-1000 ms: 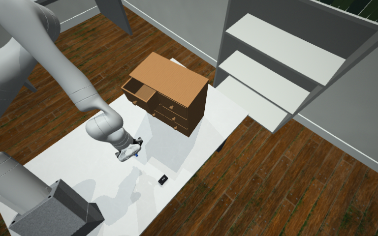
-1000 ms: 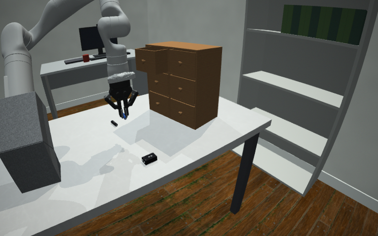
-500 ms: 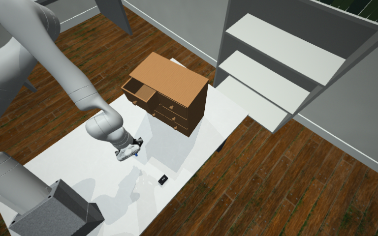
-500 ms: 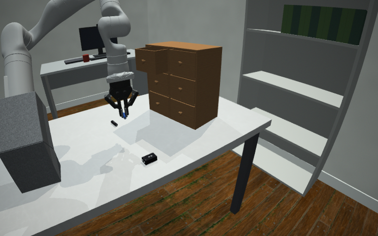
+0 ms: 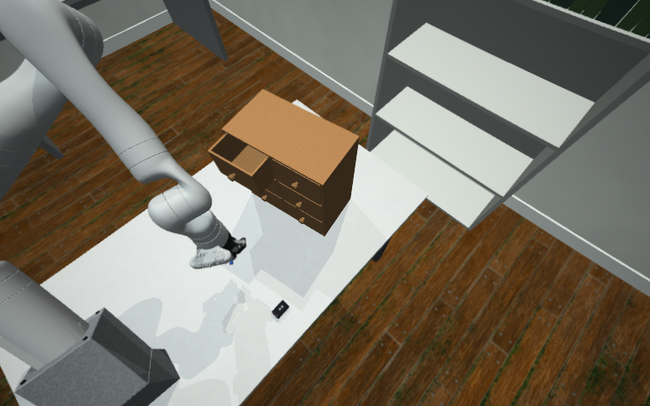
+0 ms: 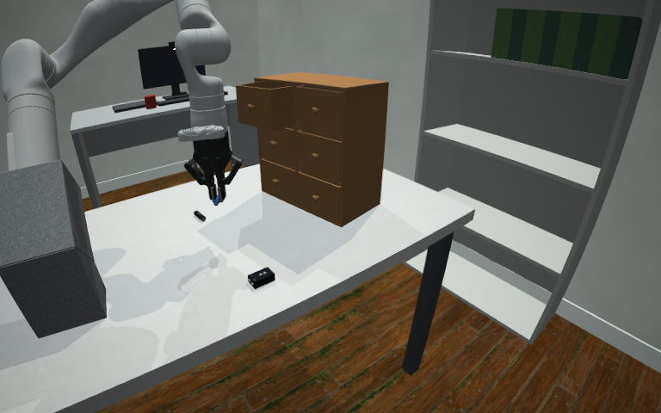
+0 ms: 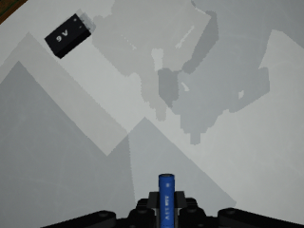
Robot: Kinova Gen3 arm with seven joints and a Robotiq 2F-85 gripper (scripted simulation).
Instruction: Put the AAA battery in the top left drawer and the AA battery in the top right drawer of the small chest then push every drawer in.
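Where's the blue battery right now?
The blue battery is pinched in the gripper, held above the table in front of the small chest. In the exterior view it hangs just above a small dark cylinder lying on the table.
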